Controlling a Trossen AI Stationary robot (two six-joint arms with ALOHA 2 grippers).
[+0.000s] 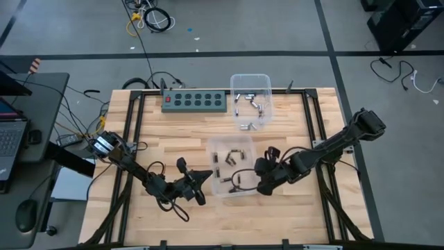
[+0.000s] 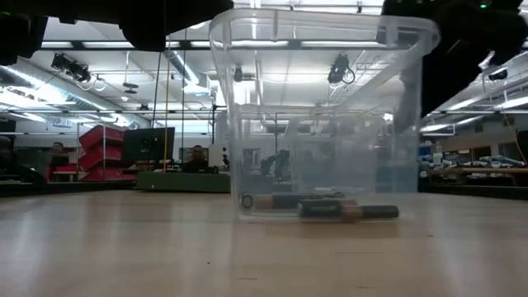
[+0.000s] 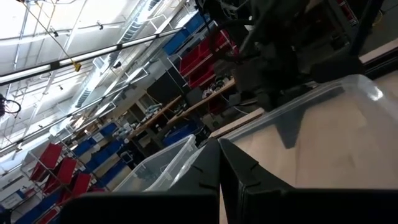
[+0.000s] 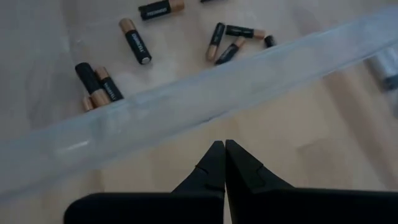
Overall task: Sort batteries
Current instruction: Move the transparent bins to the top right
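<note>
- While both arms sit low over your bench point(image 1: 173, 132), two clear bins stand on it: near bin point(image 1: 231, 165) between the grippers, far bin point(image 1: 251, 102) beyond them.
- Your left gripper point(image 1: 206, 176) and right gripper point(image 1: 259, 169) flank the near bin, jaws fully closed, holding nothing.
- Dark batteries point(image 4: 135, 41) lie in the near bin just ahead of the right jaws; silvery batteries point(image 1: 248, 104) lie in the far bin.

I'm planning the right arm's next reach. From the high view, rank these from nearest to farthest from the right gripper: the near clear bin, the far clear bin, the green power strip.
1. Near clear bin: beside the right gripper, at the table's middle.
2. Far clear bin: at the table's back edge, holding silvery batteries.
3. Green power strip: back edge, left of the far bin.
</note>
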